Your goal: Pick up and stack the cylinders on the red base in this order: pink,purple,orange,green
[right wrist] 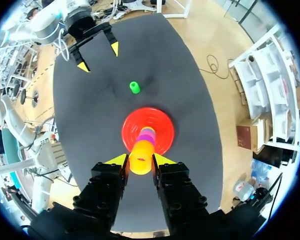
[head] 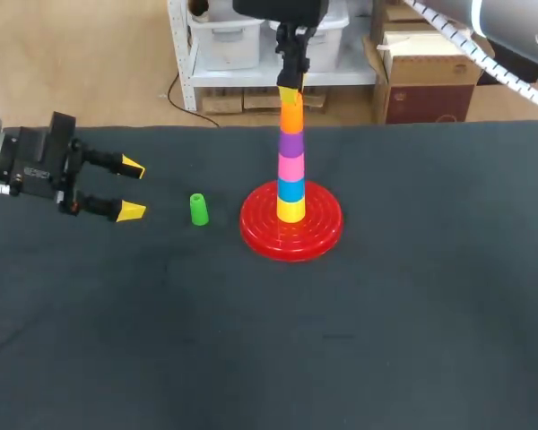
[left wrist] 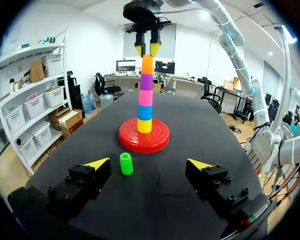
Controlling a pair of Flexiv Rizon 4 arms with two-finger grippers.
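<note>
Presumably the green cylinder (head: 198,210), short and bright, is light, stiff, smooth plastic, best taken squarely across its middle. It is seen upright on the worktop (head: 386,313), between the left hand (head: 132,189), held apart, and the red base (head: 260,235). The right hand (head: 290,90) is clamped on the orange cylinder (head: 291,116).
</note>
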